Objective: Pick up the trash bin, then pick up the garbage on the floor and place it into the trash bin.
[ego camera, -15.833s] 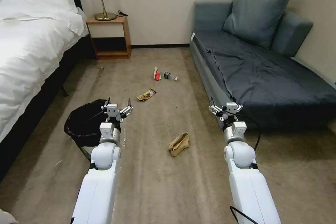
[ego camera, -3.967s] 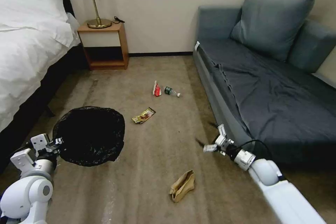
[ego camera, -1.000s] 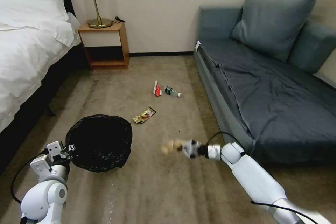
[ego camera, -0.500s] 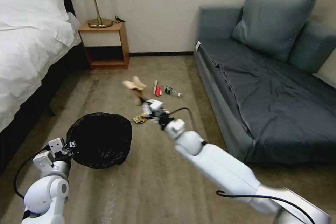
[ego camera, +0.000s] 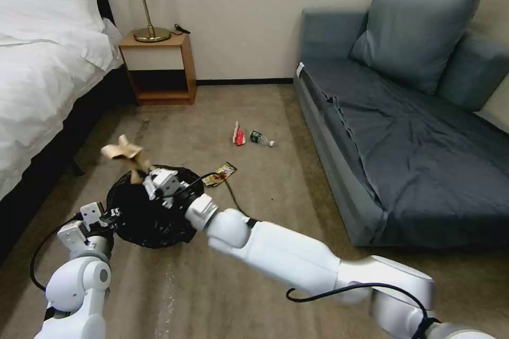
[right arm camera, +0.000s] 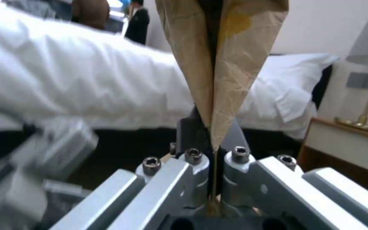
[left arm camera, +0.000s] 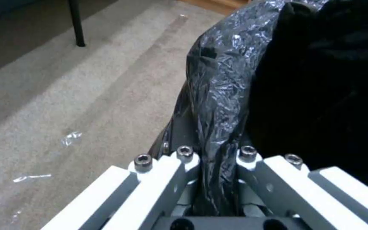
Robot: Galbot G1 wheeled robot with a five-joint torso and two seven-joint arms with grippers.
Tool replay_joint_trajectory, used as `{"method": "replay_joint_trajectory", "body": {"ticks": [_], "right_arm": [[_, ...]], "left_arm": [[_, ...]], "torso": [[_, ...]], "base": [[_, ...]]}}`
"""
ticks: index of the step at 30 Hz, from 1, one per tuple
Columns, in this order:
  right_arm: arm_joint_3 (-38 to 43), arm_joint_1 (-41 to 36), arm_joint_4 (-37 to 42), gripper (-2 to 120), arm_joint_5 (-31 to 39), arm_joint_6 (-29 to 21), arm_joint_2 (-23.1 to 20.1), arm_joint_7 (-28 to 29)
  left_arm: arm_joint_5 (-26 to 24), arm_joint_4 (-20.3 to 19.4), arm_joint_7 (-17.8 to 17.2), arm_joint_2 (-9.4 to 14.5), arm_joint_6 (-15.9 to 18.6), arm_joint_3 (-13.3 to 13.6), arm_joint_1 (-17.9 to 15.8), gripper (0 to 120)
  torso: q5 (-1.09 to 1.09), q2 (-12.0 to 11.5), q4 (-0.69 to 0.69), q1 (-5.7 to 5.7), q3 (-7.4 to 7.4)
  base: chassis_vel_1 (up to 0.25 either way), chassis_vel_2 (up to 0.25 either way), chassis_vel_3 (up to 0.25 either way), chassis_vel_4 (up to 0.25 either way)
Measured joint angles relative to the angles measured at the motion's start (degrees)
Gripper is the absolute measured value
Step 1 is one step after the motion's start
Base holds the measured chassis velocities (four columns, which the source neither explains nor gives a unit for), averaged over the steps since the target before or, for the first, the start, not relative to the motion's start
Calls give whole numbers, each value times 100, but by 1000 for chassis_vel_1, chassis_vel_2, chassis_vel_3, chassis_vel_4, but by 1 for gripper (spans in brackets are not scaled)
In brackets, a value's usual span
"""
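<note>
The trash bin [ego camera: 151, 206], lined with a crinkled black bag [left arm camera: 218, 95], hangs low at the left, and my left gripper [ego camera: 112, 214] is shut on its rim [left arm camera: 216, 166]. My right arm reaches across above the bin's opening. Its gripper [ego camera: 140, 175] is shut on the crumpled brown paper bag [ego camera: 123, 151], which sticks up past the bin's far rim [right arm camera: 218, 64]. More garbage lies on the carpet: a gold-brown wrapper [ego camera: 220, 174], a red-and-white packet [ego camera: 237, 134] and a small bottle [ego camera: 261, 139].
A white bed [ego camera: 42, 74] runs along the left. A wooden nightstand [ego camera: 158, 69] with a lamp stands at the back wall. A grey-blue sofa [ego camera: 403, 122] fills the right. Open carpet lies between them.
My right arm has swung left with the paper bag, from over the floor litter to above the bin. The bin and left gripper have barely shifted.
</note>
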Motion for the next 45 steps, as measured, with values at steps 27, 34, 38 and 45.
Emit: {"method": "replay_joint_trajectory", "body": {"ticks": [27,34,38,45], "right_arm": [[488,-417,-418,75,-395,-21,35,-317],[651,-324,-80,97,-275,-105,-162,-290],[1082,-272,481,99,-191,-536,-460,-362],[2679,-821,1487,100,-143,-1071,-1073,79]], "left_arm": [[129,-166,-54,-83,62,166,55,3],[83,-128,-50,10,85,102,44,3],[43,-89,-57,100,91,92,43,3],[-37,85,17,294,-129,39,1,3]], "torso": [[1,0,0,0,0],[1,0,1,0,0],[2,0,1,0,0],[3,0,0,0,0]], "base": [[0,0,0,0],[0,0,0,0],[0,0,0,0],[0,0,0,0]]}}
